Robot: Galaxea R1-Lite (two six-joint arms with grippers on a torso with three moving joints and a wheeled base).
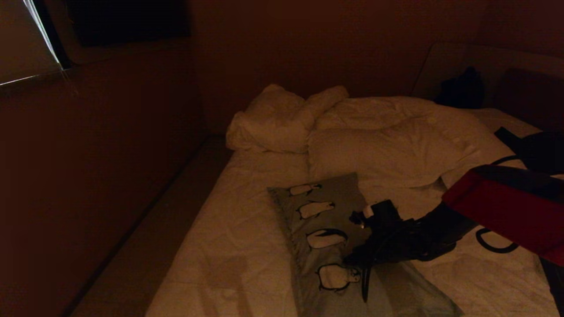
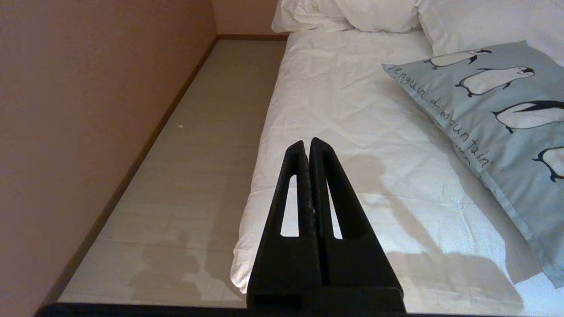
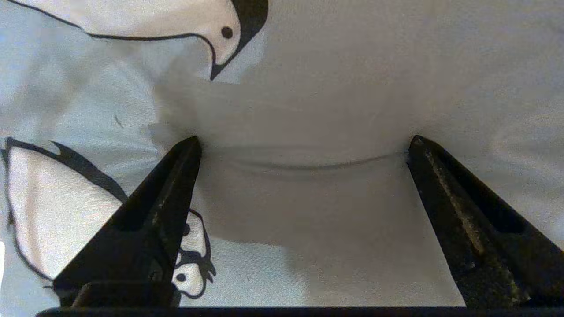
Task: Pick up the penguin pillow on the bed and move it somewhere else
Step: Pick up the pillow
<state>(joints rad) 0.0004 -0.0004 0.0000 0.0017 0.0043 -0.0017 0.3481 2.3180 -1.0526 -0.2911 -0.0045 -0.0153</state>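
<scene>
The penguin pillow (image 1: 324,193) lies lengthwise on the near half of the bed (image 1: 229,246), grey-blue with a row of black-and-white penguins. My right gripper (image 1: 354,237) reaches in from the right and is down on the pillow's middle. In the right wrist view it (image 3: 305,141) is open wide, both fingertips (image 3: 189,152) pressed into the pillow fabric (image 3: 308,88), which creases between them. My left gripper (image 2: 307,143) is shut and empty, parked over the bed's left edge (image 2: 352,132), with the pillow (image 2: 506,114) off to its right.
A rumpled white duvet and plain white pillows (image 1: 387,145) are heaped behind the penguin pillow, with more crumpled bedding (image 1: 273,119) at the far left corner. A dark item (image 1: 460,90) rests by the headboard. A narrow floor strip (image 1: 145,246) runs between bed and wall.
</scene>
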